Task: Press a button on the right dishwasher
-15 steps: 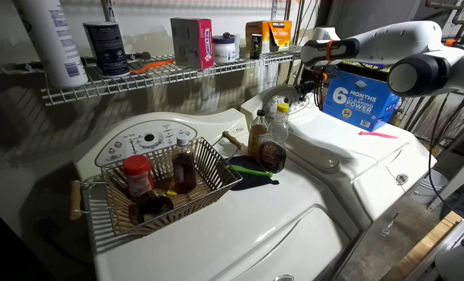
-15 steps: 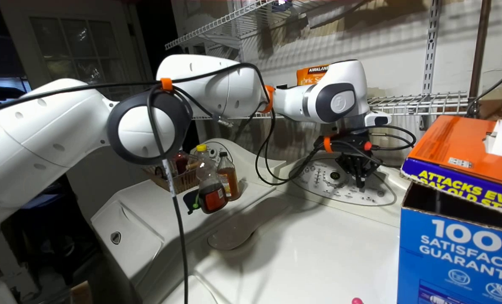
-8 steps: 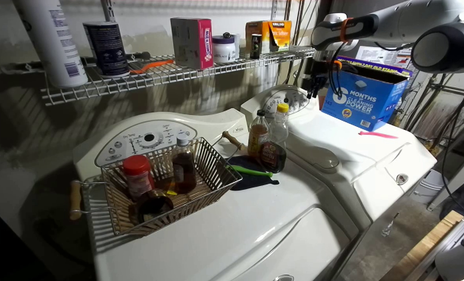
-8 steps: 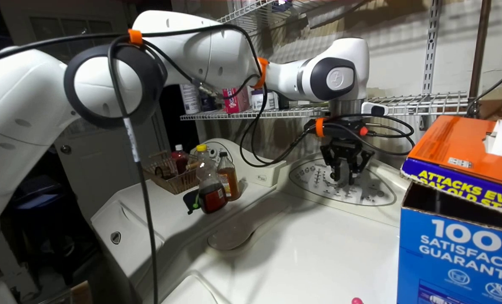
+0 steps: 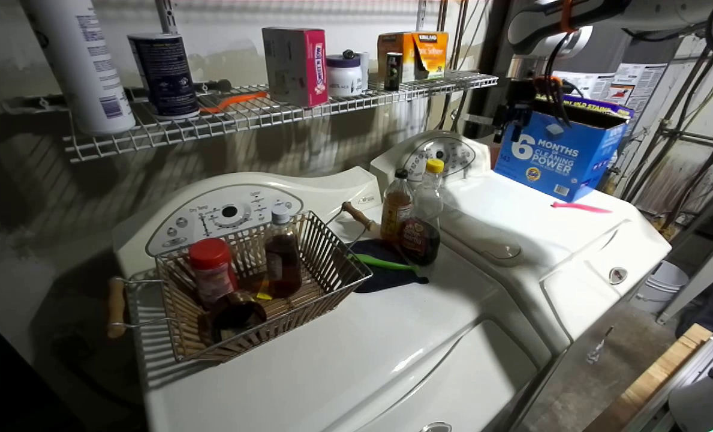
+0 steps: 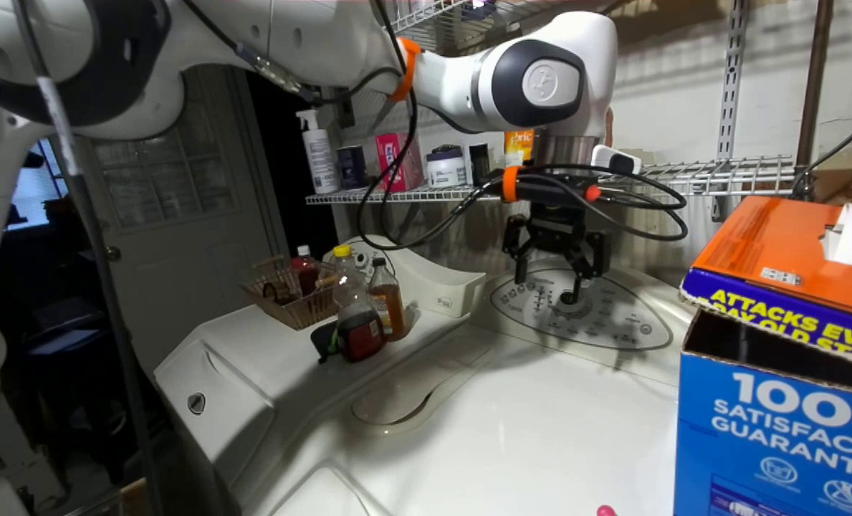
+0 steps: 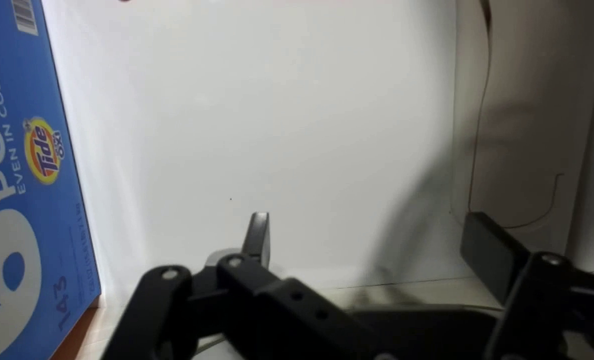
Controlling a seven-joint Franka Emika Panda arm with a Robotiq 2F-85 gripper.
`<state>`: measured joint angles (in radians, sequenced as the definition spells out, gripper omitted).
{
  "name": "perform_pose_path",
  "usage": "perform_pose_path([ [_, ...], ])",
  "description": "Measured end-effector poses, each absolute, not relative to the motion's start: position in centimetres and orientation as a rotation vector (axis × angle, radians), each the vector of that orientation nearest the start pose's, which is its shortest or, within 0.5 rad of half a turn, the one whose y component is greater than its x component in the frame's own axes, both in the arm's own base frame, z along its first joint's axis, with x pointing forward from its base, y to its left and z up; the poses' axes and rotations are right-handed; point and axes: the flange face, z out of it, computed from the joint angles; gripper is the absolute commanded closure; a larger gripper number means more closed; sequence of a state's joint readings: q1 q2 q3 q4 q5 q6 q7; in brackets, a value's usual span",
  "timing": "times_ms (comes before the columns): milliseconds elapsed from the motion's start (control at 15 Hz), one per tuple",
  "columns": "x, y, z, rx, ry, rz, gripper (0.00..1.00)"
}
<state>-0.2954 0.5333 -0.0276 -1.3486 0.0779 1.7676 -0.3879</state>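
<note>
The right dishwasher is a glossy white top-loading appliance, its flat lid [image 6: 540, 423] in an exterior view and its body [image 5: 602, 252] in another. On its raised back panel sits a fan-shaped control panel [image 6: 612, 315] with a round dial [image 6: 567, 308] and small buttons, one of them a round button [image 6: 645, 329] near the right end. My gripper [image 6: 549, 281] hangs in front of this panel with its jaws spread wide, one finger overlapping the dial in that view. Whether it touches the panel cannot be told. Nothing lies between the pads [image 7: 491, 255] in the wrist view.
A blue Tide box [image 5: 557, 153] stands on the lid, close to the gripper. A wire shelf [image 6: 712, 175] runs behind the arm. On the neighbouring appliance are bottles [image 6: 361, 333] and a wire basket [image 5: 320, 300]. A pink utensil [image 5: 581, 207] lies near the box.
The gripper has gone from shut to wide open. It has backed up and away from the control panel, and the arm has risen, uncovering more of the panel.
</note>
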Motion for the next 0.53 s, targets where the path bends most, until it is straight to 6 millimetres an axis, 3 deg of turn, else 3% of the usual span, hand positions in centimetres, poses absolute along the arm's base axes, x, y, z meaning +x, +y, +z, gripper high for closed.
perform_pose_path([
  [533, 59.6, -19.6, 46.6, -3.083, -0.176, -0.001, 0.0],
])
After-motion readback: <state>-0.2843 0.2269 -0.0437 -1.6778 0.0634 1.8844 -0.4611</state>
